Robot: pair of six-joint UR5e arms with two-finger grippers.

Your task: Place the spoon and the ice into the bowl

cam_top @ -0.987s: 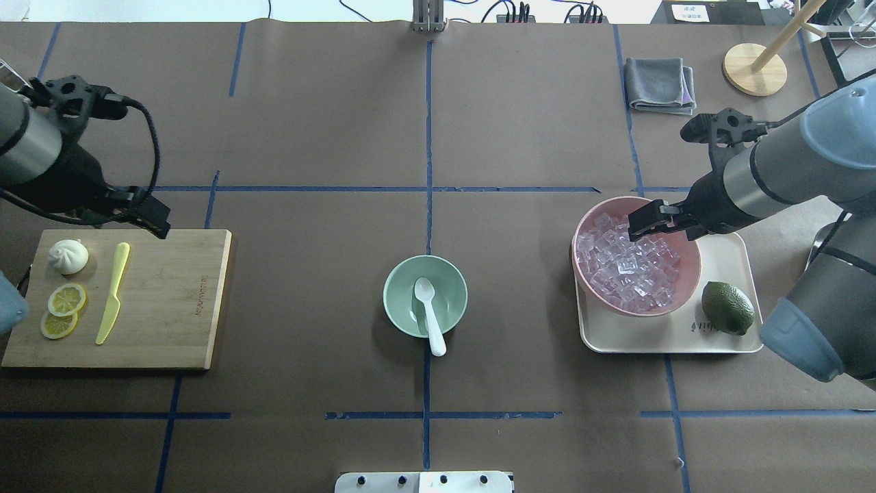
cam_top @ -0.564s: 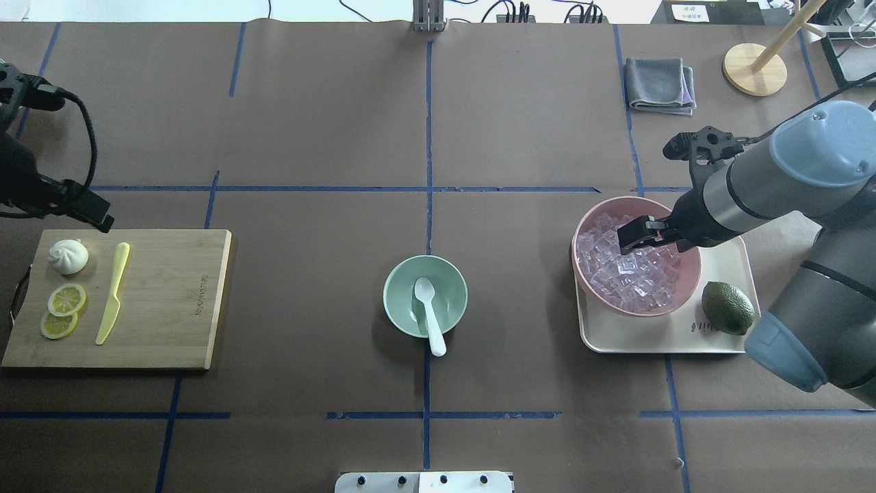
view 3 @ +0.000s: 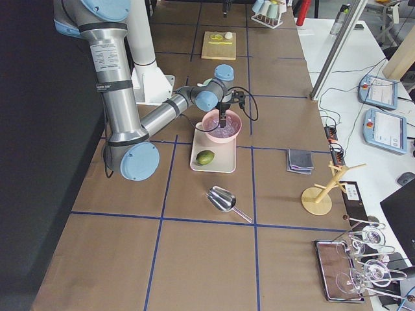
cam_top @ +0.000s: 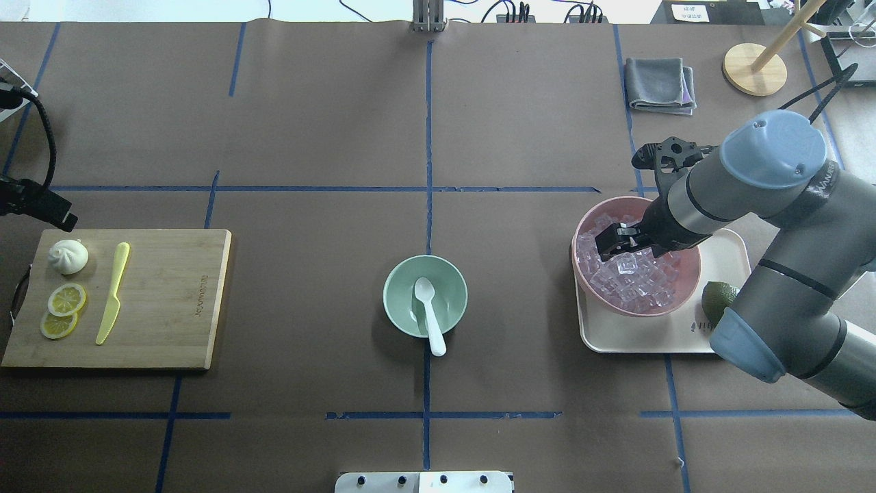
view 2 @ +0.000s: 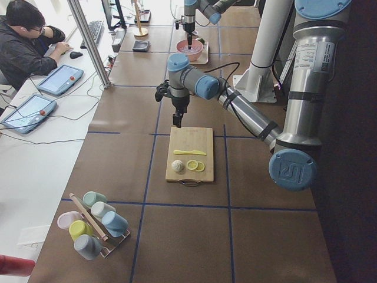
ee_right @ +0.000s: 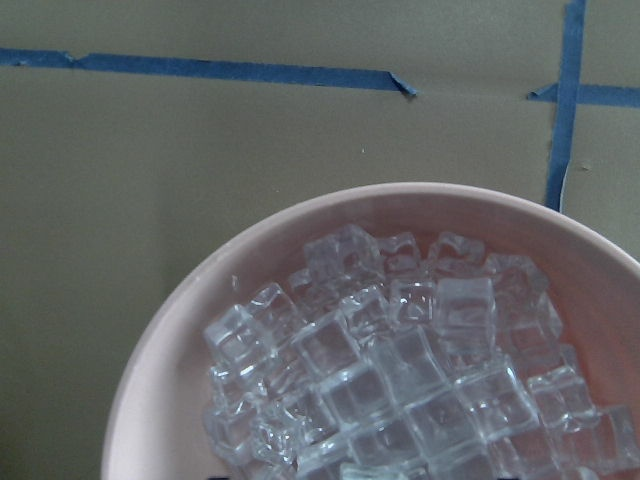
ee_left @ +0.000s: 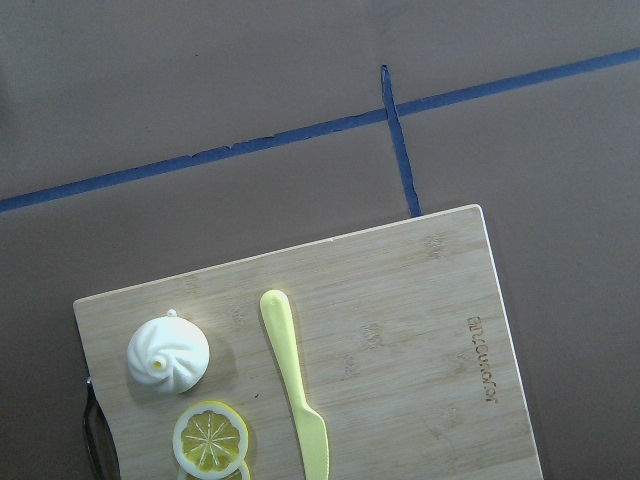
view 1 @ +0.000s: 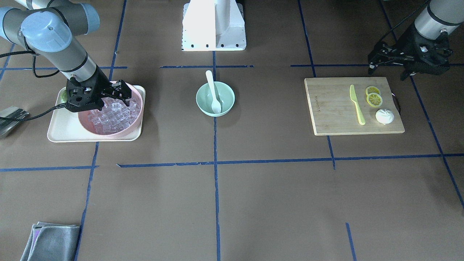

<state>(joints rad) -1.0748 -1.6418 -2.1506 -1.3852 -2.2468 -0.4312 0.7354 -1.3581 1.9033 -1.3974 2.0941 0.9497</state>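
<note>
The white spoon (cam_top: 430, 313) lies in the mint-green bowl (cam_top: 393, 284) at the table's middle, scoop inside and handle over the near rim. It also shows in the front view (view 1: 214, 92). The clear ice cubes (cam_top: 636, 281) are heaped in the pink bowl (cam_top: 692, 263); the right wrist view shows them close up (ee_right: 400, 370). My right gripper (cam_top: 611, 241) hangs just over the ice, jaws apart and empty. My left gripper (view 1: 388, 69) is open and empty, beyond the far corner of the cutting board, almost out of the overhead view.
The wooden cutting board (cam_top: 171, 301) at the left holds a white bun (cam_top: 68, 257), lemon slices (cam_top: 65, 301) and a yellow-green knife (cam_top: 113, 291). The pink bowl sits on a cream tray (cam_top: 657, 342) beside an avocado (cam_top: 715, 294). A grey cloth (cam_top: 660, 83) and a wooden stand (cam_top: 754, 68) lie far right.
My right gripper has moved left and further over the heap of ice in the pink bowl. My left arm has drawn back to the left edge of the overhead view. Spoon and bowl unmoved.
</note>
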